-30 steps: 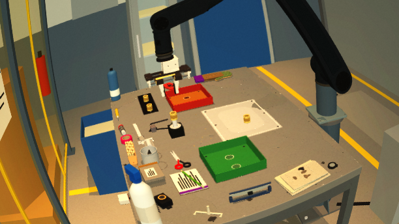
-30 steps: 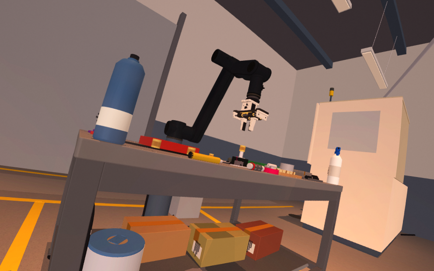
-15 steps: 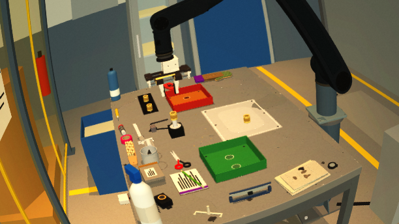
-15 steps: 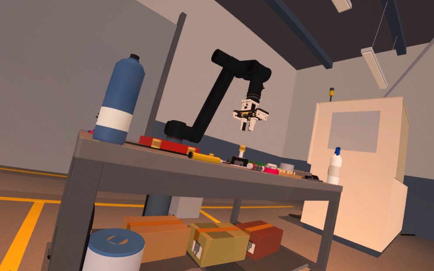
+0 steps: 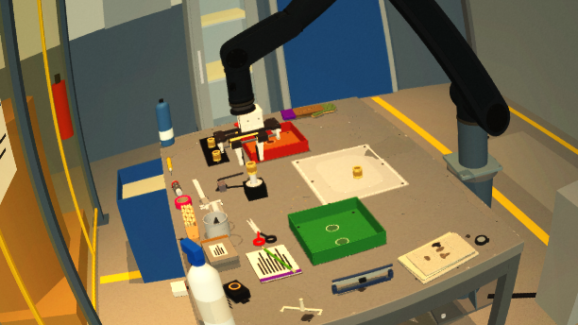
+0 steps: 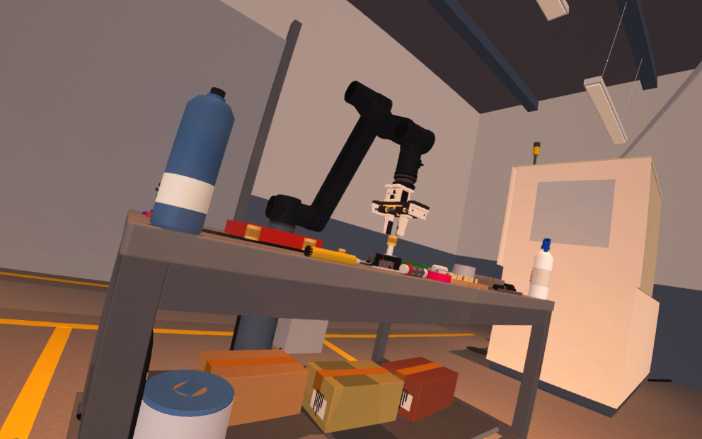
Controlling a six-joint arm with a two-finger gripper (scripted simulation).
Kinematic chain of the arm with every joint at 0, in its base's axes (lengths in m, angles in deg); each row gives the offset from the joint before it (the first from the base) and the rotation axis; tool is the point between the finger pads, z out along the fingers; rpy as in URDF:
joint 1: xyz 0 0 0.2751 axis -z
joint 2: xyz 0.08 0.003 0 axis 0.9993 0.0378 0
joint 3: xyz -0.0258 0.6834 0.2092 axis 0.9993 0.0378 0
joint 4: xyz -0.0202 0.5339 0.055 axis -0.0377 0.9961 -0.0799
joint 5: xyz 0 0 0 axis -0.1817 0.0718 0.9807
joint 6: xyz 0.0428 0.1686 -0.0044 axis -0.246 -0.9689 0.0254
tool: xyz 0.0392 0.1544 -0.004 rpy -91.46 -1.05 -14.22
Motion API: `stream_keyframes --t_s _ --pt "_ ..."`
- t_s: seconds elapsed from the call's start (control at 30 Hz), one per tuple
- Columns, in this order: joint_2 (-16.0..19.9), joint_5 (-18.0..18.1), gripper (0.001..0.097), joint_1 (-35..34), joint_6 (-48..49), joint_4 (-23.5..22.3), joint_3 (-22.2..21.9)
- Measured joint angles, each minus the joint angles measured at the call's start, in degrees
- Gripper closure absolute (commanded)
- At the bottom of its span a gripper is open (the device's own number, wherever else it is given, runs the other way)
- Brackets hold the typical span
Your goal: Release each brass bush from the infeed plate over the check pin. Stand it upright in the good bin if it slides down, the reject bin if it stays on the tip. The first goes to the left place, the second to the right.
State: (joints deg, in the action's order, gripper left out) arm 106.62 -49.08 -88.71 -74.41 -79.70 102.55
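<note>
The red reject bin (image 5: 282, 141) is partly hidden behind my gripper (image 5: 250, 159). The gripper stands open and holds nothing. It hangs just above the check pin (image 5: 253, 178), which stands on a black base. A brass bush (image 5: 251, 166) sits high on the tip of the pin. From the second side camera the bush (image 6: 393, 240) sits just under the fingertips (image 6: 395, 232). Two more brass bushes (image 5: 214, 148) stand on the black infeed plate (image 5: 213, 150) at the left rear. Another bush (image 5: 357, 172) stands on the white plate (image 5: 348, 173). The green good bin (image 5: 336, 229) is empty, with two ring marks on its floor.
A black hex key (image 5: 226, 182) lies just left of the pin's base. Scissors (image 5: 259, 234), a grey cup (image 5: 216, 223), tape and cards crowd the left front. A blue bottle (image 5: 164, 123) stands at the left rear corner. The arm's column (image 5: 471, 151) rises at the right edge.
</note>
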Motion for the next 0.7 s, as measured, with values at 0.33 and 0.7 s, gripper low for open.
stream_keyframes --t_s 0.33,0.7 --pt "0.0 0.3 0.0523 0.0 0.0 0.0 -0.1" --pt "0.3 0.8 0.0523 0.0 0.0 0.0 0.2"
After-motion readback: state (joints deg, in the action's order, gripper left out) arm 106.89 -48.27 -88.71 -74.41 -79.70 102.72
